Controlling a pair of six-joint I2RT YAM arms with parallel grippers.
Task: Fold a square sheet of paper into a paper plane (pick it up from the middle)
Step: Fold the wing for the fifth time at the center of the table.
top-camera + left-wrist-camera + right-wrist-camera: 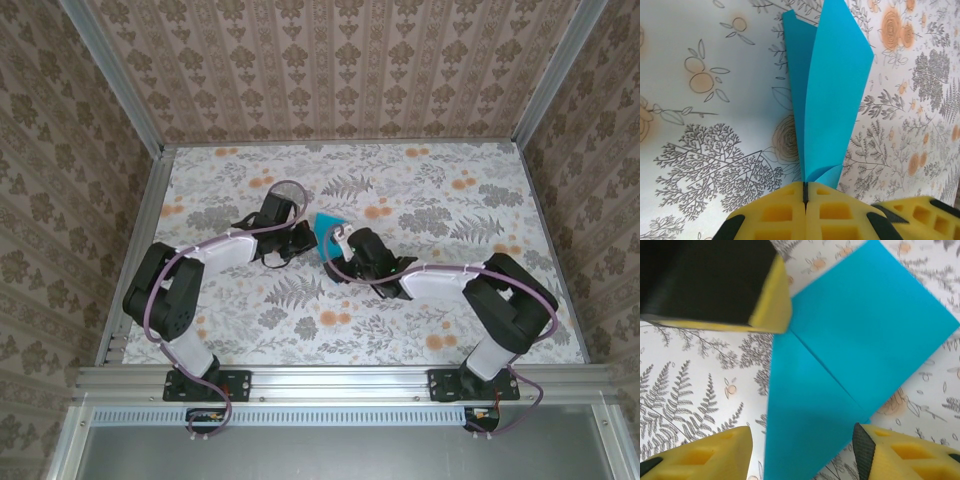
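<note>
Mid table (420,330): left pincer (805,197) clamps teal paper (835,100) (creased); right pincer (801,445) parted, astride it.

Bright even light, soft shadows; right fingers (705,457) blurred, v. close to lens.

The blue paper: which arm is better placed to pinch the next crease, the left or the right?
Right, probably. The right claw is open and straddles the paper. The left claw is shut on the paper and steadies it.
</note>
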